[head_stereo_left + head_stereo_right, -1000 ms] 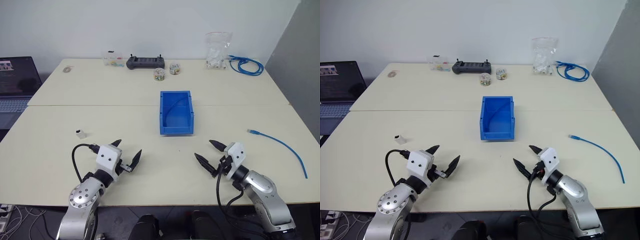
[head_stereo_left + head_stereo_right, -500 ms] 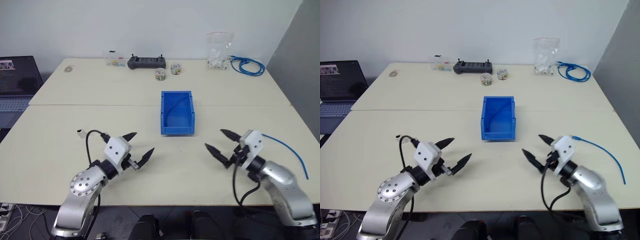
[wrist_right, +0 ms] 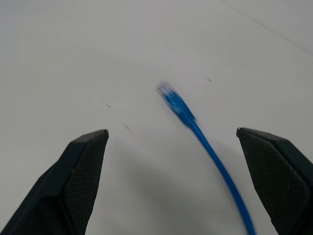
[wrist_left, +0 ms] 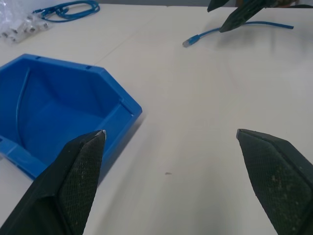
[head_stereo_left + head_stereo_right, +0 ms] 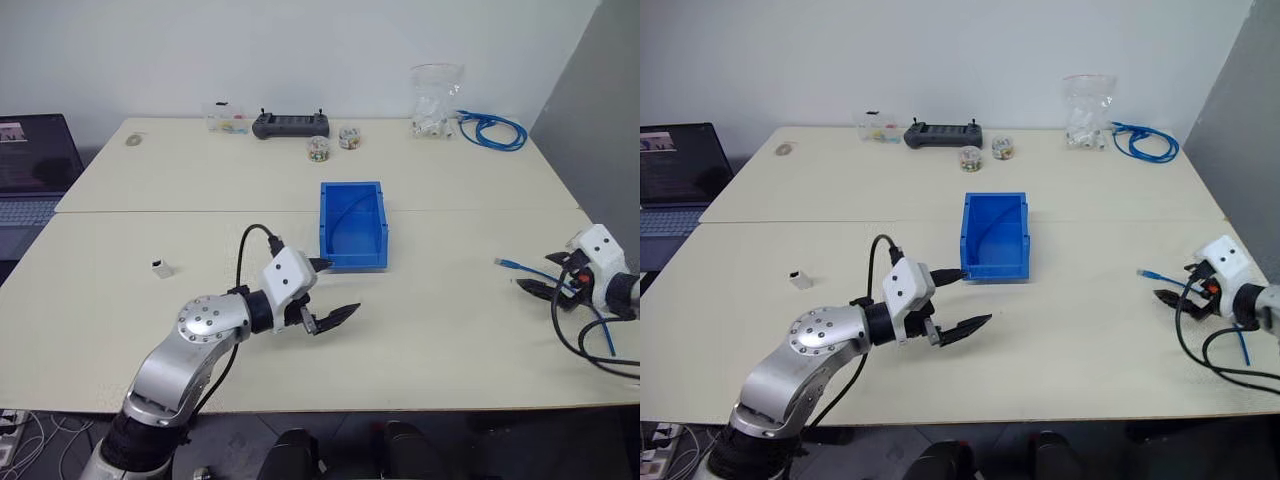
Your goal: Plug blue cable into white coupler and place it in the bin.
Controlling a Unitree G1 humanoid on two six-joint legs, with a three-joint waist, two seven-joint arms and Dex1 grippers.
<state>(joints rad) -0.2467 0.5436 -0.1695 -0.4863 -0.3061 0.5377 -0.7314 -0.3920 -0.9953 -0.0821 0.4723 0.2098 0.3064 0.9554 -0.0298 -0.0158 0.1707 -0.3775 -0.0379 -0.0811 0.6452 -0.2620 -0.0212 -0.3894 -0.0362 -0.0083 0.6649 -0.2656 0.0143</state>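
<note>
**Both claws spread wide and empty; cable, coupler and bin lie apart on the table**

The right gripper [image 5: 547, 274] hovers low over the right end of the table [image 5: 200, 190], its two black fingers [image 3: 80, 169] spread wide with nothing between them. Just beside it lies the plug end of the blue cable [image 5: 508, 264]; in the right wrist view the cable [image 3: 195, 129] runs across the bare tabletop between the open fingers, not touched by either. From the plug the cable trails away toward the table's right edge, passing behind the gripper.

The left gripper [image 5: 325, 290] hangs over the middle of the near table, pointing toward the right, its fingers [image 4: 73, 176] likewise splayed and holding nothing. One fingertip sits just before the front lip of the bin [image 5: 353, 260]; whether it touches the lip cannot be told. The bin stands upright at the table's centre, near the seam between the two tabletops.

The white coupler [image 5: 161, 268] rests alone on the left part of the near table, well apart from both grippers and from the cable.

Along the far edge stand a black handheld controller [image 5: 291, 124], two small round containers of coloured bits [image 5: 319, 148], a small clear box [image 5: 227, 118], a clear bag of white parts [image 5: 436, 100] and a coiled bundle of blue cable [image 5: 493, 130]. A laptop [image 5: 35, 165] sits off the table's left side.
</note>
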